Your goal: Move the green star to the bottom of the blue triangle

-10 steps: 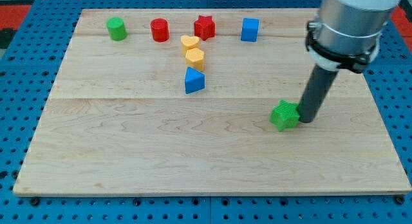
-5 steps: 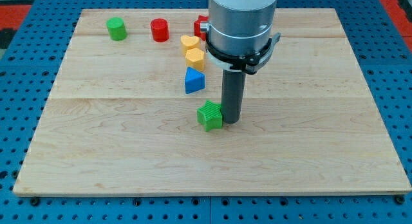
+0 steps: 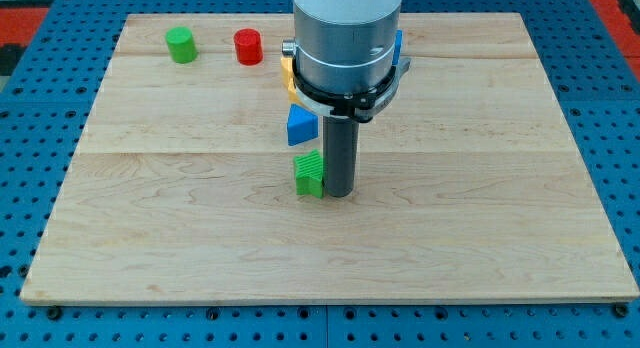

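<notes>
The green star [image 3: 309,175] lies near the board's middle, just below the blue triangle [image 3: 299,126] with a small gap between them. My tip [image 3: 338,193] stands against the star's right side, touching it. The arm's wide grey body hides some of the blocks behind it.
A green cylinder [image 3: 181,44] and a red cylinder [image 3: 247,46] stand near the view's top left. A yellow block [image 3: 286,73] and a blue block [image 3: 398,43] peek out from behind the arm. The wooden board [image 3: 150,238] ends in a blue pegboard surround.
My tip has pushed the green star leftwards across the board, from the right half to a spot just below the blue triangle. The arm now covers the red star and yellow blocks.
</notes>
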Controlling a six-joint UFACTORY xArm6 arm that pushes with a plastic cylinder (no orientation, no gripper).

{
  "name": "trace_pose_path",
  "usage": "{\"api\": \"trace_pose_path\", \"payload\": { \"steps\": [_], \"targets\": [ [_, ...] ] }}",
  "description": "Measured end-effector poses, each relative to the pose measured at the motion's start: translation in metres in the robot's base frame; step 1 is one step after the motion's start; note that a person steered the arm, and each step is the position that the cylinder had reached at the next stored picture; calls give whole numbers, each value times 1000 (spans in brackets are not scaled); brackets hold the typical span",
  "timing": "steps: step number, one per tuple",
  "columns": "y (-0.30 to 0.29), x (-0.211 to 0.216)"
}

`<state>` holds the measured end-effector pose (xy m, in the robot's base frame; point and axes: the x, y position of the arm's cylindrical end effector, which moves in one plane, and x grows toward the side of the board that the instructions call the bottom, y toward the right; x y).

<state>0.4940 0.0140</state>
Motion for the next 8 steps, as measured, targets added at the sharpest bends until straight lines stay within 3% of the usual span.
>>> {"api": "trace_pose_path", "payload": {
  "steps": [3, 5, 8],
  "targets": [
    [-23, 4],
    [-40, 49],
    [-45, 6]
  ]
}}
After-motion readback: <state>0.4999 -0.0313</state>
